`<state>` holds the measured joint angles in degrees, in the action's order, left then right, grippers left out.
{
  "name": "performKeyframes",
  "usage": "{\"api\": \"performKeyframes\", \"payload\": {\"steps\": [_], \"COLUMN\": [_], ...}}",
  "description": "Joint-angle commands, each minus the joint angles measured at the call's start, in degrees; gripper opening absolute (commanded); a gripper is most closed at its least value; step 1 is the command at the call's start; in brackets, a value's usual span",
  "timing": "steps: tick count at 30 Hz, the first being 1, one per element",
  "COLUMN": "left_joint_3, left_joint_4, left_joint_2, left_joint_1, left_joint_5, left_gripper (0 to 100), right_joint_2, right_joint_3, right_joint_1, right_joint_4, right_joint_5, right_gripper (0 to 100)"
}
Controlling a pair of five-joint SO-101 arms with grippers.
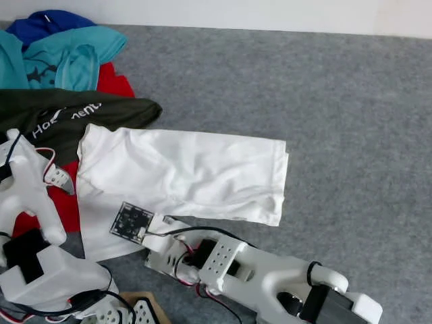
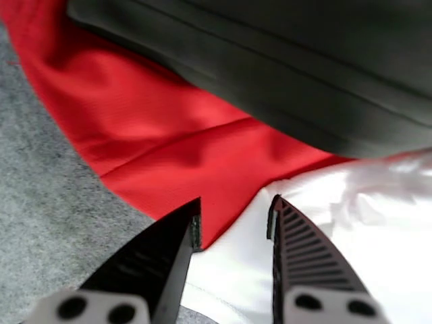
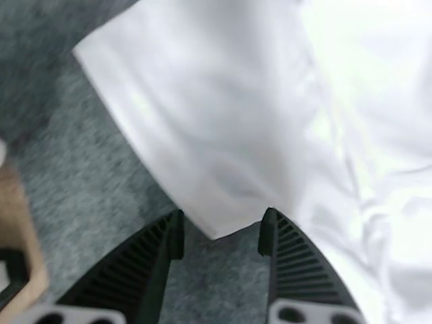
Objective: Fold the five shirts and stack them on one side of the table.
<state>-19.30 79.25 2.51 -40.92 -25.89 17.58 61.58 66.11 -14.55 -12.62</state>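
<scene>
A white shirt [image 1: 189, 172] lies spread across the middle of the grey table, partly doubled over. My right gripper [image 3: 219, 226] is open at the shirt's near left corner, its fingers either side of the white shirt's [image 3: 223, 135] pointed hem. The right arm [image 1: 229, 263] comes in from the near edge. My left gripper [image 2: 235, 219] is open just above the line where the red shirt [image 2: 155, 135] meets the white shirt [image 2: 351, 223], and the dark shirt [image 2: 283, 67] lies beyond them. The left arm [image 1: 27, 196] stands at the table's left.
At the far left lies a heap of a blue shirt [image 1: 47, 23], a teal shirt [image 1: 74, 54], the red shirt [image 1: 115, 81] and the dark shirt [image 1: 67, 118] with white print. A wooden piece [image 1: 145, 304] sits at the near edge. Bare grey table [image 1: 351, 101] stretches to the right.
</scene>
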Motion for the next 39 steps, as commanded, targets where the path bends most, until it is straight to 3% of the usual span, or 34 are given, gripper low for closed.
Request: {"api": "performKeyframes", "payload": {"steps": [1, 12, 18, 25, 28, 32, 39], "left_joint_3": [2.2, 3.1, 3.9, 3.6, 3.6, 3.6, 3.5], "left_joint_4": [-1.5, -2.5, -2.5, -2.5, -2.5, -2.5, -2.5], "left_joint_2": [-0.9, -1.6, -1.5, -1.4, -1.4, -1.4, -1.4], "left_joint_1": [-3.4, -8.2, -9.9, -10.0, -9.7, -9.7, -9.7], "left_joint_5": [-3.4, -6.0, -6.0, -6.0, -6.0, -6.0, -6.0], "left_gripper": [18, 18, 18, 18, 18, 18, 18], "right_joint_2": [0.5, -10.2, -10.4, -8.7, -4.3, -0.3, -0.3], "right_joint_3": [-0.7, -7.5, -8.1, -8.1, -9.2, -13.1, -18.9], "right_joint_1": [-1.2, -0.7, -0.7, -2.4, -3.6, -7.8, -15.7], "right_joint_4": [2.3, 2.1, 2.1, 1.5, -3.4, -9.1, -9.2], "right_joint_5": [-0.5, -0.6, -0.7, -0.6, -0.3, 5.8, 12.4], "right_gripper": [19.1, 17.9, 0.5, 0.9, 0.8, 0.8, 0.8]}}
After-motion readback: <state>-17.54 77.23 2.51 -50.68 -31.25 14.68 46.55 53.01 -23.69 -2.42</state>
